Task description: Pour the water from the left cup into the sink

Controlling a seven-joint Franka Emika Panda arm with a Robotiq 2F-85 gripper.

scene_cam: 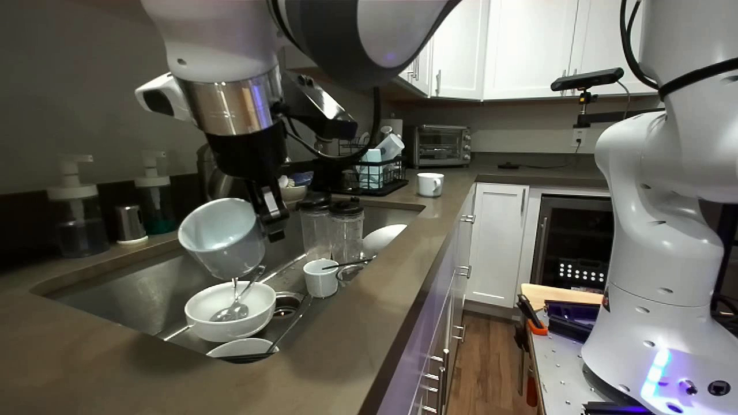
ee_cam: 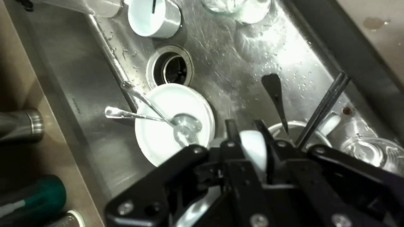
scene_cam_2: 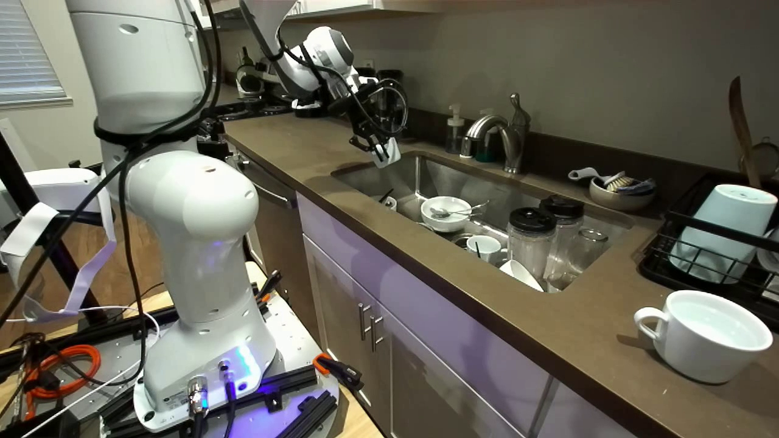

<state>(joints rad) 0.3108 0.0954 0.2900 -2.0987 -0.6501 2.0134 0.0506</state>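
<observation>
In an exterior view: gripper (scene_cam: 273,225) pinched narrow on a white cup (scene_cam: 223,241), prob. the task's left cup (L/R can't be verified). Cup hangs over the undermount sink (scene_cam: 135,288), tilted, mouth angled sideways-up, base lower than rim. Below it at this angle: white bowl (scene_cam: 230,332) w/ metal spoons (scene_cam: 230,313); true offset hard to judge. No stream seen; can't tell how much water is inside. Step: prob. the pour, carry done; early vs. late in the tip unclear.

In an exterior view: held cup shows small & slanted at the far end of the sink, well apart from the faucet (scene_cam_2: 513,143). White mug (scene_cam_2: 700,350) upright on the countertop (scene_cam_2: 584,322), looks to have water in it; prob. the one to leave alone.

Wrist view: fingers (ee_cam: 233,130) close together, white piece between, prob. part of the held cup; handle or wall, can't tell. Cup body mostly hidden. Drain (ee_cam: 170,67) just beside the bowl.

Next: prob. calls for wrist roll back til mouth faces up. Firm pinch needed, cup could swivel. Then let go, back off.
</observation>
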